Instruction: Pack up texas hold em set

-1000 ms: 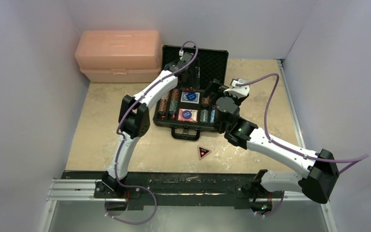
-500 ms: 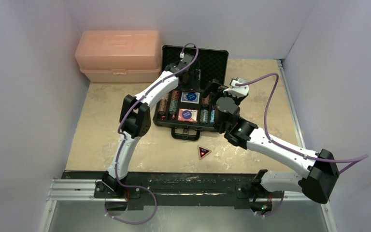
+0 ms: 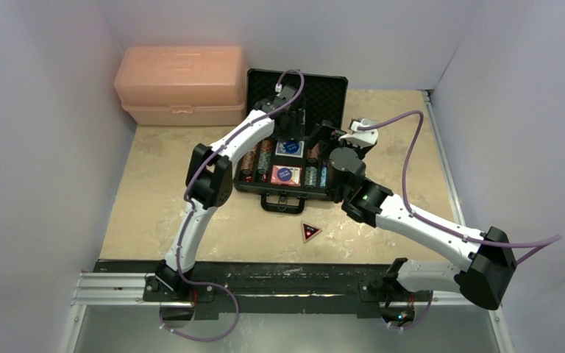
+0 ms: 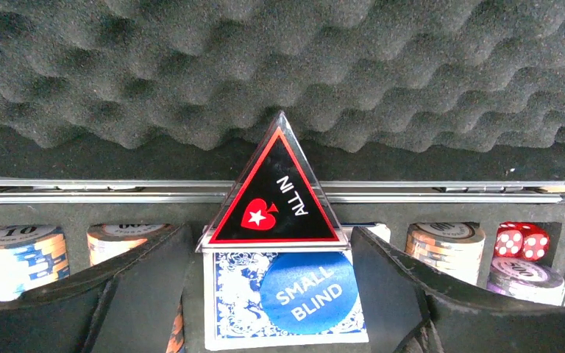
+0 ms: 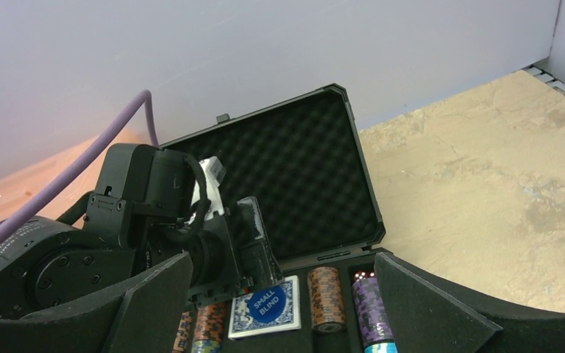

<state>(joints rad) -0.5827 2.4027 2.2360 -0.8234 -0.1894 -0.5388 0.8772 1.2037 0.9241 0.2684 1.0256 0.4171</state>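
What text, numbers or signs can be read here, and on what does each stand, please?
"ALL IN", with a starred spade: triangular button.
"SMALL BLIND": blue disc on the card deck.
"10": leftmost chip stack.
Other chip print, and all print in the top view: unreadable.

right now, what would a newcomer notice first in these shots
First comes the red-edged ALL IN button, pinched upright in the left gripper over the open, foam-lined black case. A second triangular button lies alone on the table in front of the case, and a salmon-pink box sits in the far left corner.
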